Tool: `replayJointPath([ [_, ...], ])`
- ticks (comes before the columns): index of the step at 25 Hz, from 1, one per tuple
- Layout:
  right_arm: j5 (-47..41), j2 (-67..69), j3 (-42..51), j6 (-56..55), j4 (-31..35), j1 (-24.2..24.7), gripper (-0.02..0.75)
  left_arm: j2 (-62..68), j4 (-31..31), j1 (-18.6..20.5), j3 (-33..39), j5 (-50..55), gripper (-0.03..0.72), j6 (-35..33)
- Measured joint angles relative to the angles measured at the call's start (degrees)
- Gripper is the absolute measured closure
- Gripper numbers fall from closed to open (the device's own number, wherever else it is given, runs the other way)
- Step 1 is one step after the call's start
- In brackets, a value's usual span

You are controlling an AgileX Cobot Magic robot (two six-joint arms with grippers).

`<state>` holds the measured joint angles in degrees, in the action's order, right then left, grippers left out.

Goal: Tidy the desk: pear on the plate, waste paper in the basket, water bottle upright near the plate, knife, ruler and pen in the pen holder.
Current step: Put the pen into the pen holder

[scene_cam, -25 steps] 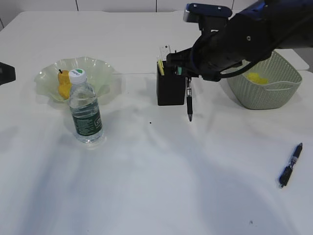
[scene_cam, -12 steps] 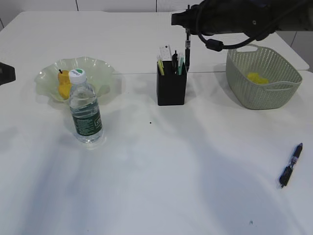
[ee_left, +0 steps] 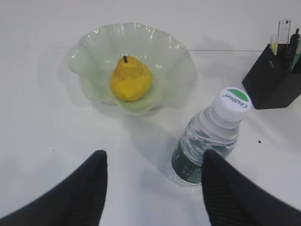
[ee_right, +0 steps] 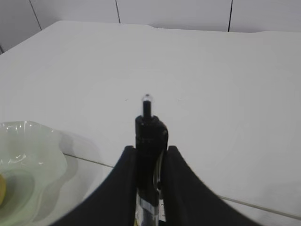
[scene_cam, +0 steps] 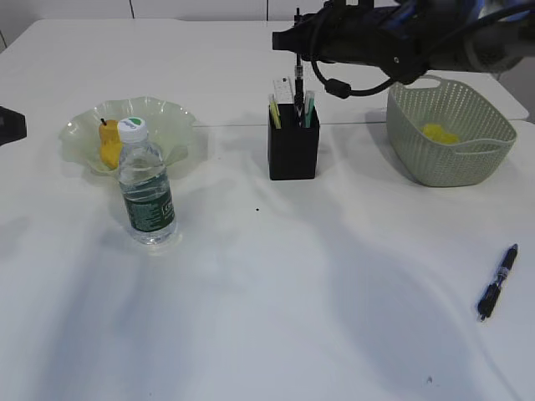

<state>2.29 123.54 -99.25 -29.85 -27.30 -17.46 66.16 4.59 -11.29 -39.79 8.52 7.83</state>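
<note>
I've swung the right fingers, pinching a pen, from beside the pen holder to above it, tip entering. Left fingers spread. Second pen remains on the surface.

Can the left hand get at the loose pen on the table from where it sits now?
Probably not easily. The left hand hovers open near the water bottle, while the loose pen lies far across on the right, nearer the right hand.
</note>
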Motion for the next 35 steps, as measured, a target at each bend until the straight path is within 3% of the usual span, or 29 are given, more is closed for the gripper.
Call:
replayJointPath([
  [8,4.9,3.5,-0.6,0.2,-2.1,0.0,0.645,0.0,-0.5,0.0,0.0,0.0,0.241,0.0],
  [24,5.4,7.9,-0.6,0.7,-2.5,0.0,0.640,0.0,-0.7,0.0,0.0,0.0,0.241,0.0],
  [35,5.5,8.0,-0.6,0.7,-2.5,0.0,0.493,0.0,-0.7,0.0,0.0,0.0,0.241,0.0],
])
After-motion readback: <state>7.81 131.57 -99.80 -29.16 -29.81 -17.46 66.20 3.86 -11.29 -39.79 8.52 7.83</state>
